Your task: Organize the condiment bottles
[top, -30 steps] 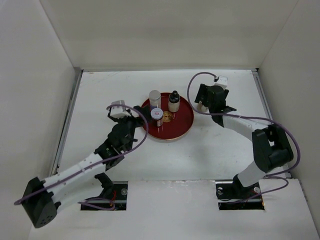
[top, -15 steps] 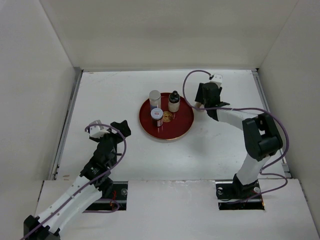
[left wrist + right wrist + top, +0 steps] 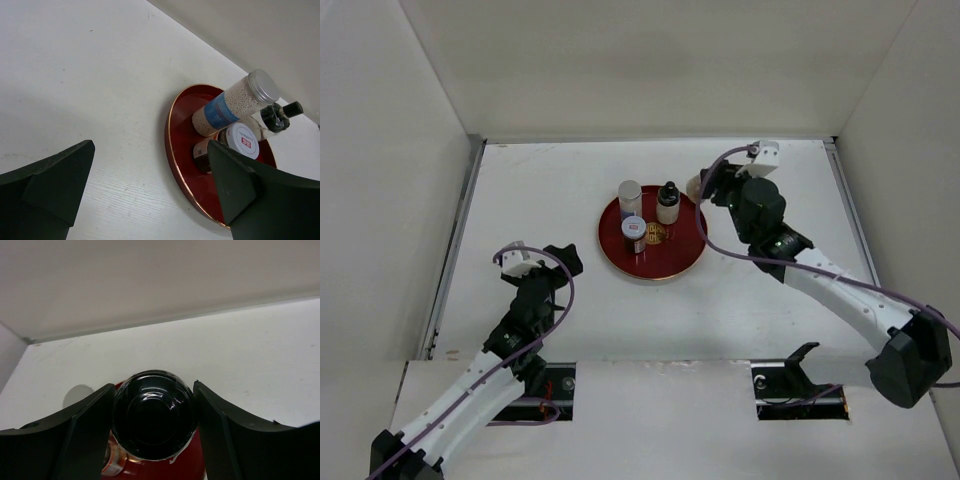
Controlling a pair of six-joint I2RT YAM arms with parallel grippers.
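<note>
Right wrist view puts the stubby bottle [image 3: 154, 415] dead centre. Its round dark cap fills the gap of my right end effector [image 3: 154, 422], whose two fingers are clamped on it from either side. It is at the far right rim of the tray [image 3: 685, 250], with red showing beneath it; I cannot tell whether its base rests on anything.

I judge the step to be bringing this fourth bottle in beside the other three. To do it well I would keep it upright and hold the squeeze firm, since the grip looks high, near the cap. I would travel low and slowly so the body does not swing. The right half of the tray looks free, so I would set it down there, well inside the rim, and let go only once the base is flat. The main risk is my fingers brushing the dark-capped bottle [image 3: 667, 203], its nearest neighbour.

The bottle itself looks pale and squat under a glossy black cap; any label is hidden. Further out, the tall white cylinder [image 3: 630, 195] stands at the tray's far left, with the grey-lidded jar [image 3: 634, 232] just in front of it. My left end effector [image 3: 150, 150] hangs spread wide over the bench [image 3: 520, 180], apart from the tray and holding nothing.
</note>
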